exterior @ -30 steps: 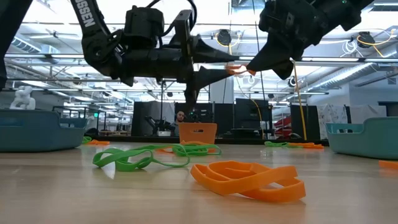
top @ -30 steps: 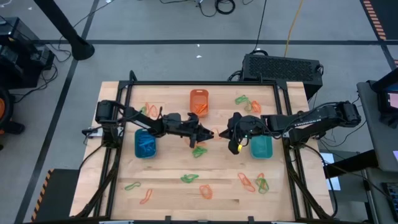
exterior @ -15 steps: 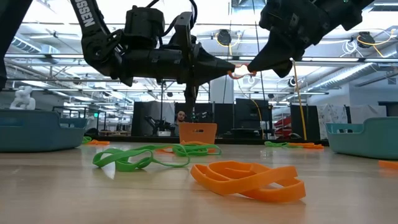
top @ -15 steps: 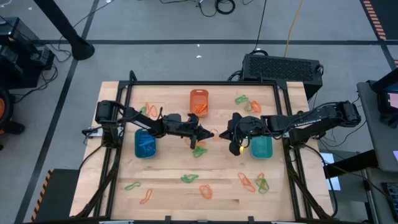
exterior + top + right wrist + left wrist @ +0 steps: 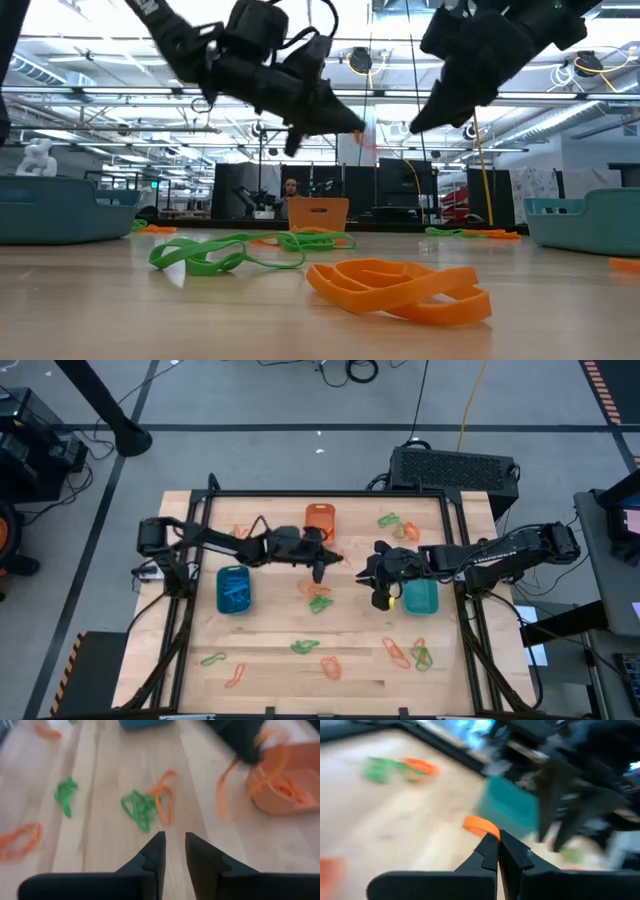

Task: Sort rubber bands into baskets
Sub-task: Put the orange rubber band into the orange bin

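A: The left tool point(image 5: 335, 559) has its fingers pressed together, pinching an orange rubber band point(image 5: 481, 827), and hangs just beside the orange basket point(image 5: 320, 520) at the far middle of the tabletop point(image 5: 270, 630). The band dangles below the tips.

B: And the right tool point(image 5: 173, 851)?

A: Its fingers stand slightly spread with nothing between them, above the tabletop just left of the teal basket point(image 5: 420, 597). The blue basket point(image 5: 233, 589) sits at the left; loose bands lie scattered, with a green-and-orange tangle point(image 5: 318, 596) near the middle.

B: How should the drop go?

A: I'd carry the tips over the middle of the orange basket before letting go. The band hangs long and floppy, so releasing at the rim could leave it draped over the wall. Lowering it a little first should help it settle inside.

B: What has changed from a second ago?

A: Then both tools met tip to tip over the middle, the right one holding the orange band and the left one spread. Now the left has closed on the band and swung toward the far side, to the orange basket, and the right has let go.
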{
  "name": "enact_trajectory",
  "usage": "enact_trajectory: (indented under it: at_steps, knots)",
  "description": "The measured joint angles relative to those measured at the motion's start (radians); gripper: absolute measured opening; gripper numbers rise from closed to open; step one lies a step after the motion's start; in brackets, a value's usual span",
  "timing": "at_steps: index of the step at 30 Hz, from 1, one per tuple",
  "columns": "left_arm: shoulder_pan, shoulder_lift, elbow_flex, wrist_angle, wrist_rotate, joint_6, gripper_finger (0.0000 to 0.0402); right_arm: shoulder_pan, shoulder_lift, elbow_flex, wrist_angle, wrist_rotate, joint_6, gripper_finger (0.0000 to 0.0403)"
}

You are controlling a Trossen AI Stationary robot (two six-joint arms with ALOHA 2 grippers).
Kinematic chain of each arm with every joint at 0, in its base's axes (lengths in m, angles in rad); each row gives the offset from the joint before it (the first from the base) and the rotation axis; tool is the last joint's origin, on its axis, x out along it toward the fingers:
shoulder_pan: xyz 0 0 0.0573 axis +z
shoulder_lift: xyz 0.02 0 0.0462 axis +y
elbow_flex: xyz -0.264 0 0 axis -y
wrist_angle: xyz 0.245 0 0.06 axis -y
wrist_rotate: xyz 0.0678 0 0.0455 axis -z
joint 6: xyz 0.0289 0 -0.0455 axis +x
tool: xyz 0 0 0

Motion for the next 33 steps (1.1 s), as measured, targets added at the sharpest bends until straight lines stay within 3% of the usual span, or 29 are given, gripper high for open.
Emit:
enact_trajectory:
  at_steps: [5,8,18,21,26,33]
  knots:
    - [0.066,-0.046,0.135,-0.386,-0.183,0.144,0.0001,0.000,0.000,0.000,-0.075,0.000,-0.001,0.0087]
    - [0.113,-0.042,0.189,-0.521,-0.257,0.174,0.0001,0.000,0.000,0.000,-0.092,0.000,-0.001,0.0091]
    - [0.219,0.000,0.202,-0.577,-0.250,0.172,0.0000,0.000,0.000,0.000,-0.102,-0.004,-0.008,0.0091]
    - [0.242,0.014,0.200,-0.584,-0.190,0.170,0.0000,0.000,0.000,0.000,-0.102,-0.004,-0.003,0.0091]
    - [0.265,0.055,0.200,-0.575,-0.174,0.171,0.0001,0.000,0.000,0.000,-0.096,-0.004,0.006,0.0091]
    - [0.269,0.061,0.201,-0.570,-0.173,0.220,0.0046,0.000,0.000,0.000,-0.097,-0.005,0.008,0.0091]
